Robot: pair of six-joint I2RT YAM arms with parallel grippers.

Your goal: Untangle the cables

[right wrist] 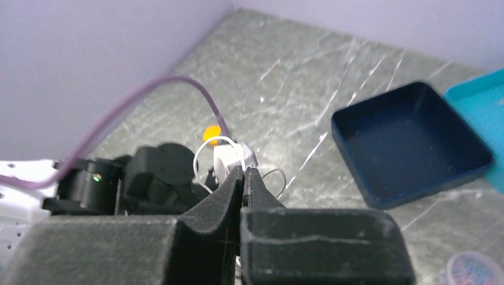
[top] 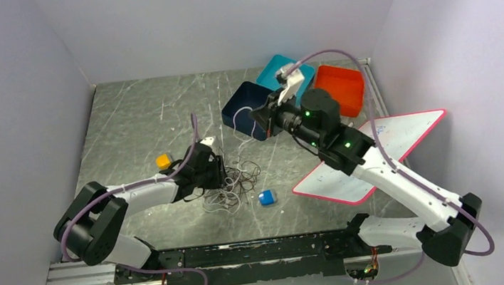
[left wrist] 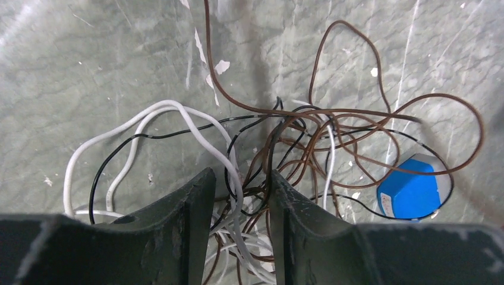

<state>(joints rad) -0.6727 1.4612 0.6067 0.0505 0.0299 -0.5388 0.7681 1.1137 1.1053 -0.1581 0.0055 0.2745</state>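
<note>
Brown, white and black cables [left wrist: 285, 148] lie knotted on the grey table [left wrist: 71, 65], directly under and ahead of my left gripper [left wrist: 241, 178]. Its jaws stand partly apart, with white and brown strands running through the gap, none of them squeezed as far as I can see. A blue block [left wrist: 410, 190] sits ahead and to the right of those fingers, with a black loop curving round it. My right gripper [right wrist: 243, 175] hangs above the table with the navy tray [right wrist: 410, 142] beyond it, jaws pressed together. A thin white strand rises toward it, but I cannot tell whether it is caught.
</note>
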